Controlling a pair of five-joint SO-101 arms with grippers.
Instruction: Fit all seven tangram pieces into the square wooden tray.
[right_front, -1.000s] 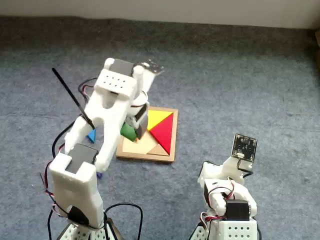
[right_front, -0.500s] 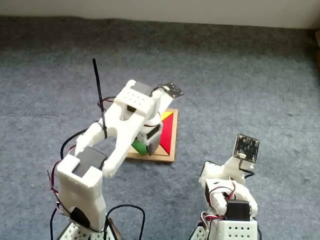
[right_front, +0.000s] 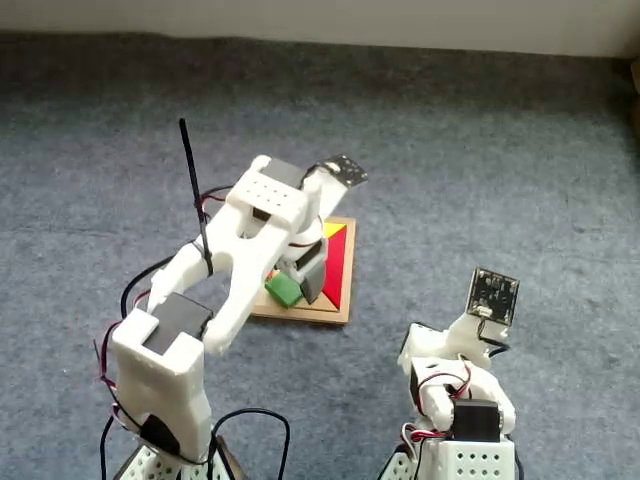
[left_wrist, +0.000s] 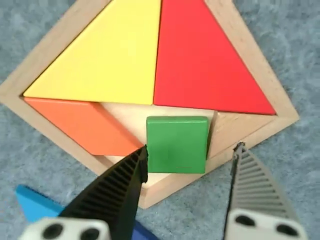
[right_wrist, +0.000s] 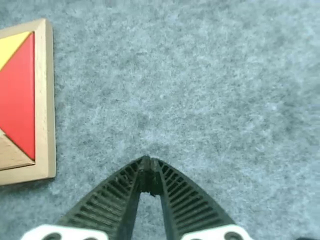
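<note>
The square wooden tray (left_wrist: 260, 85) holds a yellow triangle (left_wrist: 107, 60), a red triangle (left_wrist: 200, 60) and an orange parallelogram (left_wrist: 82, 125). A green square (left_wrist: 177, 144) lies on the tray's bare wood near one corner, beside the orange piece. My left gripper (left_wrist: 191, 150) hangs open just above it, one finger on each side. In the high view the left arm covers most of the tray (right_front: 335, 310), with the green square (right_front: 283, 289) showing under the gripper (right_front: 297, 282). My right gripper (right_wrist: 148, 167) is shut on nothing, low over the carpet beside the tray's edge (right_wrist: 48, 100).
A blue piece (left_wrist: 35, 205) lies on the grey carpet just outside the tray. The right arm (right_front: 460, 395) sits folded at the front right. Open carpet stretches behind and to the right of the tray.
The left arm moved a short way over the tray and down, carrying the green square. The square now lies in the tray with the fingers apart. The right arm stayed still.
</note>
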